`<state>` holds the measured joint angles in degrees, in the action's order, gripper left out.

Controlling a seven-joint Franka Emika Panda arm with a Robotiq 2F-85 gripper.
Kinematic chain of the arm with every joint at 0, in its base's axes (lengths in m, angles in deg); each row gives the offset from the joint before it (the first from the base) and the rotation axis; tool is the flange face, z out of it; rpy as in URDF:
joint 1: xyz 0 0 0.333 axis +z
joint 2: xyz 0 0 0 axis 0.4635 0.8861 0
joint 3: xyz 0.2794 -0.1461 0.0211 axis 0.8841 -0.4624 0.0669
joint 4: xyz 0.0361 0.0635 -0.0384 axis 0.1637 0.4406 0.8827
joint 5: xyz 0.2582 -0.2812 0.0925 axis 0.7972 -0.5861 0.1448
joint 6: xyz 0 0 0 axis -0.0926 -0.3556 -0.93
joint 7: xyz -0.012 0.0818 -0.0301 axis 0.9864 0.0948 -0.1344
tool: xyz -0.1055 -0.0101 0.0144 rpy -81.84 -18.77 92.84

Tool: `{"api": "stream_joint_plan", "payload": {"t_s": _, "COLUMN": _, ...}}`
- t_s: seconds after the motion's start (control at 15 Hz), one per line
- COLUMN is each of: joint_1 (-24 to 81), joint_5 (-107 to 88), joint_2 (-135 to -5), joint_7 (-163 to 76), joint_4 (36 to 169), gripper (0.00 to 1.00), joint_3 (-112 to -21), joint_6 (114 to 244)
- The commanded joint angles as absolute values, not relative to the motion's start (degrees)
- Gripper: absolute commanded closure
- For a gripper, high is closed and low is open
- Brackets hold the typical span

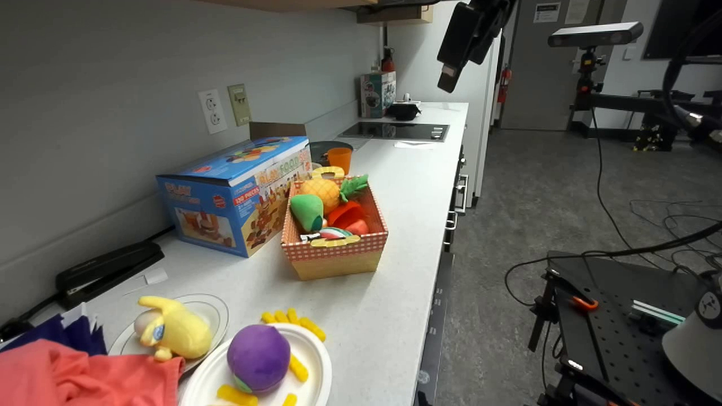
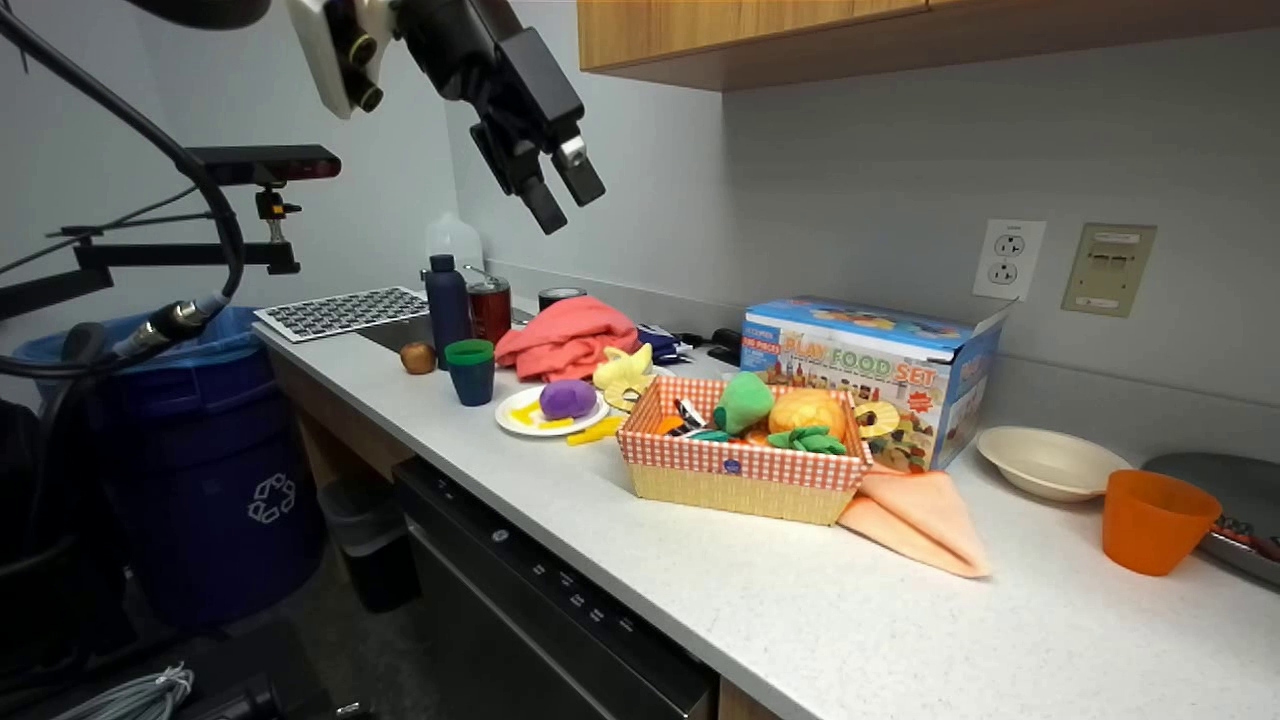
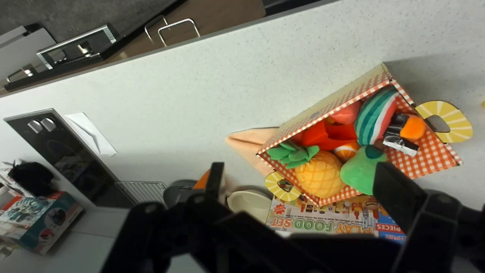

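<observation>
The black two-fingered hand (image 2: 567,206) hangs high over the pale speckled surface (image 2: 900,640), spread wide with nothing in its grip. Well below it stands a straw-coloured basket (image 2: 740,492) with a red-and-white checked upper band. Inside the basket lie a yellow-orange plush pineapple (image 3: 320,174), a green plush pear-shaped toy (image 3: 358,168) and a striped plush watermelon slice (image 3: 373,115). A blue cardboard play-food box (image 1: 231,194) stands just beside the basket, on its wall side.
</observation>
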<state>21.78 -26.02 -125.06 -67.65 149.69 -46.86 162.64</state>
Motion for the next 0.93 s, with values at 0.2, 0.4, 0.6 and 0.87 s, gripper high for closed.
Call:
{"api": "stream_joint_plan", "payload": {"t_s": 0.2, "joint_1": 22.4, "joint_5": -26.5, "joint_2": -124.6, "joint_7": -67.5, "joint_4": 149.2, "gripper": 0.0, "joint_3": -47.3, "joint_6": 163.6}}
{"api": "stream_joint_plan", "payload": {"t_s": 0.4, "joint_1": 21.6, "joint_5": -27.6, "joint_2": -123.8, "joint_7": -67.3, "joint_4": 147.5, "gripper": 0.0, "joint_3": -47.3, "joint_6": 164.9}}
{"api": "stream_joint_plan", "payload": {"t_s": 0.6, "joint_1": 21.1, "joint_5": -28.2, "joint_2": -122.4, "joint_7": -66.4, "joint_4": 145.2, "gripper": 0.0, "joint_3": -47.9, "joint_6": 166.9}}
{"api": "stream_joint_plan", "payload": {"t_s": 0.87, "joint_1": 21.6, "joint_5": -27.1, "joint_2": -122.7, "joint_7": -67.2, "joint_4": 145.6, "gripper": 0.0, "joint_3": -48.0, "joint_6": 167.5}}
